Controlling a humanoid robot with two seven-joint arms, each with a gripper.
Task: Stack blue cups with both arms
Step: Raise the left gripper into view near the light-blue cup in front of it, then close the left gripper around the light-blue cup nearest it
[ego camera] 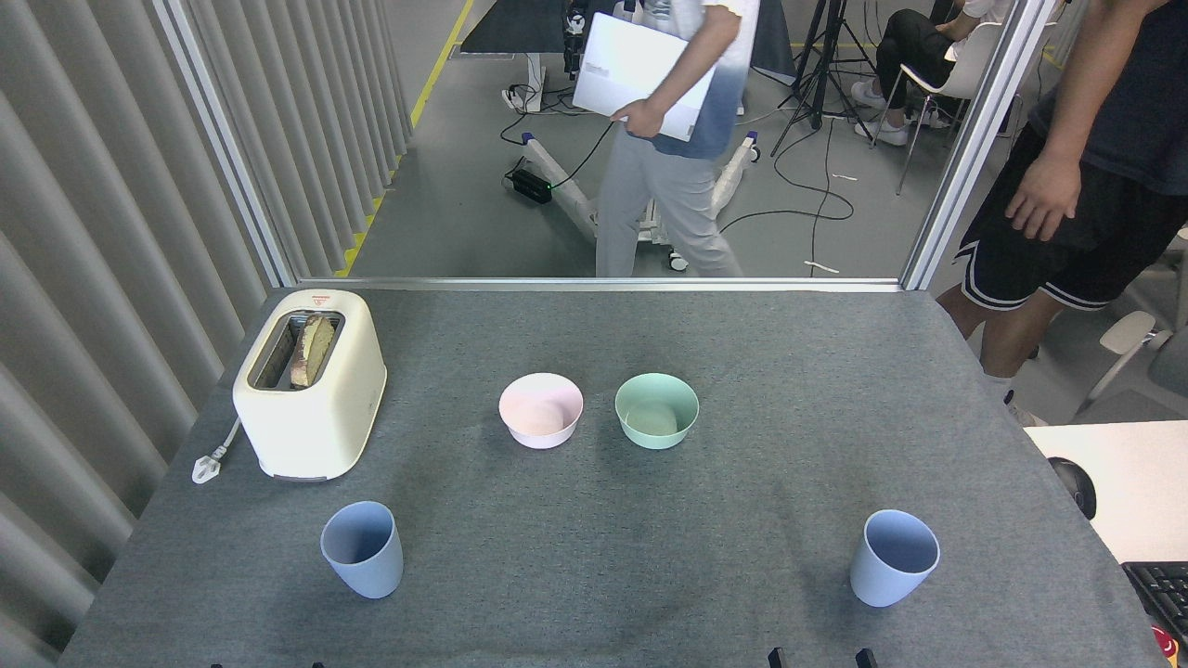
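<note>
Head view is looking down on a grey felt-covered table [798,371]. Two pale blue cups are standing upright on its near part, well apart: the left blue cup [363,549] near the left corner, the right blue cup [893,558] toward the right. Between and beyond them, two bowls are sitting side by side near the table's middle, close but not touching: one pink bowl [541,410] on the left, one mint-green bowl [656,410] on the right. One cream toaster [310,383] is standing at the far left with a slice of bread [312,351] showing in its slot and its plug [208,464] lying beside it. At the bottom edge, tiny dark tips are poking into view, two at the left gripper [264,665] and two at the right gripper [817,658]; too little is showing to tell whether either is spread or pressed together. Beyond the table, two people are standing, one carrying a white laptop [640,72]
</note>
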